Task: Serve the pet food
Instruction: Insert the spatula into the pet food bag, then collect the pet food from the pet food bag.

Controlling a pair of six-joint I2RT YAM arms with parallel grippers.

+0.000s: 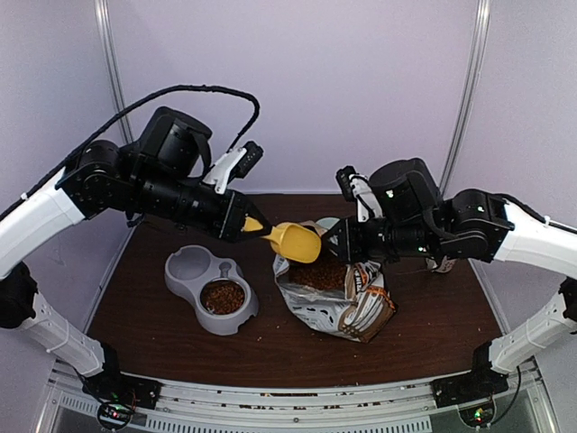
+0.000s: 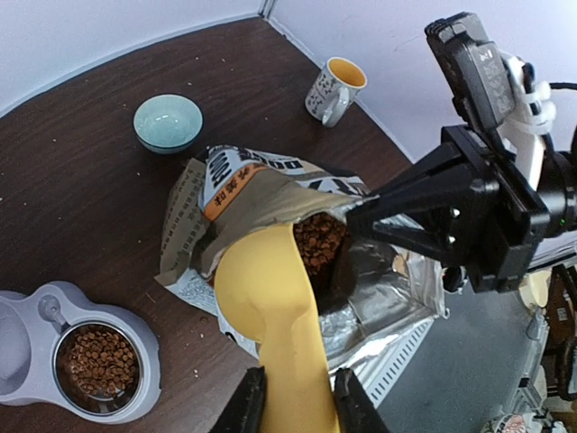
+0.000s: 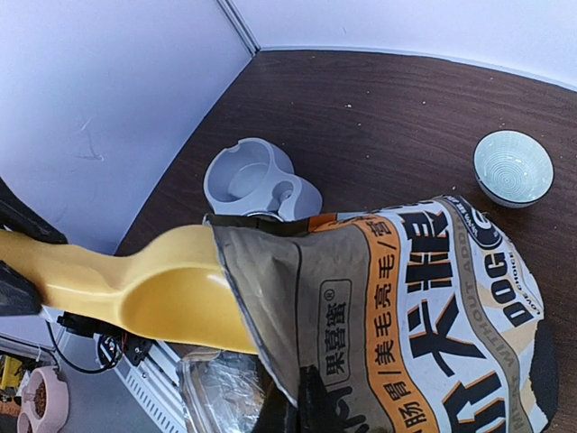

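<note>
pet food (image 2: 320,242) in bag (image 2: 388,311), just past scoop (image 2: 266,293) in L pincer (image 2: 293,406)

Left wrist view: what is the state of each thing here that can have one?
pet food bag: open, kibble inside
yellow scoop: held by its handle, bowl at the bag's mouth
left gripper: shut on the scoop
right gripper: shut on the bag's edge
double feeder: one dish holds kibble, other empty
teal bowl: upright, empty
mug: upright
</note>
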